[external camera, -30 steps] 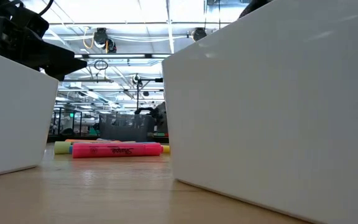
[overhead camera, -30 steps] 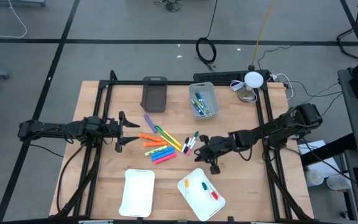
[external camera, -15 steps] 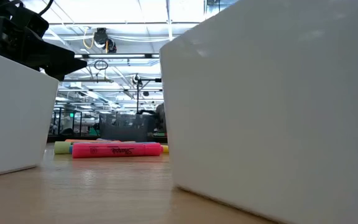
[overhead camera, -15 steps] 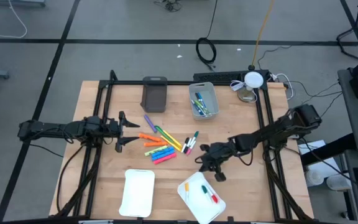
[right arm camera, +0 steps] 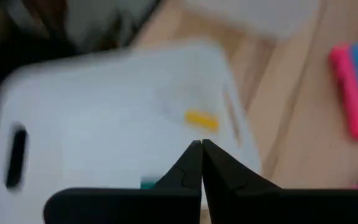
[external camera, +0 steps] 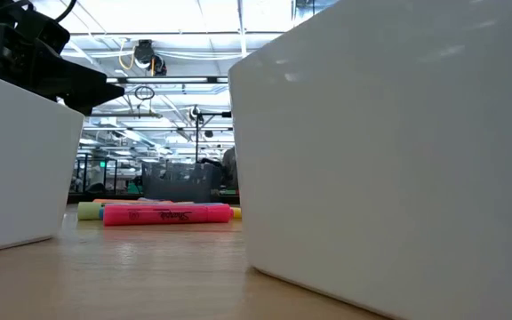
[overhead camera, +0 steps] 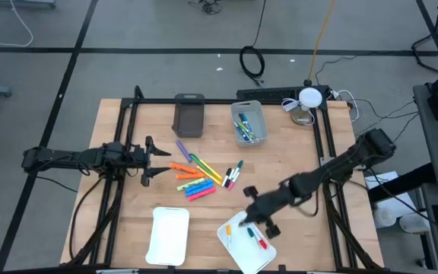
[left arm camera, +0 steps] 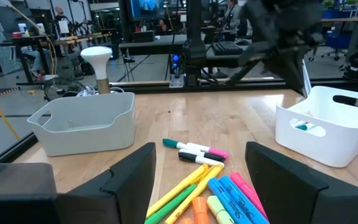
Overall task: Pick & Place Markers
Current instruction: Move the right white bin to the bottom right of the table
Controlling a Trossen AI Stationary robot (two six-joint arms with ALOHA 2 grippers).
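The right tool (overhead camera: 255, 221) hangs over the white tray (overhead camera: 234, 248) at about five o'clock on the tabletop (overhead camera: 280, 152), jaws clenched tight together. In the right wrist view the tips meet with nothing visible between them, so it looks empty; my guess is it is here because this tray takes the thin pens. A few markers already lie in the tray.

The left tool (overhead camera: 149, 160) waits at nine o'clock, partly open, facing the loose markers (overhead camera: 200, 177) fanned at the centre, well placed for a next pick. More markers sit in the grey bin (overhead camera: 248, 122) at twelve o'clock. A second white tray (overhead camera: 169, 235) at seven o'clock appears bare.
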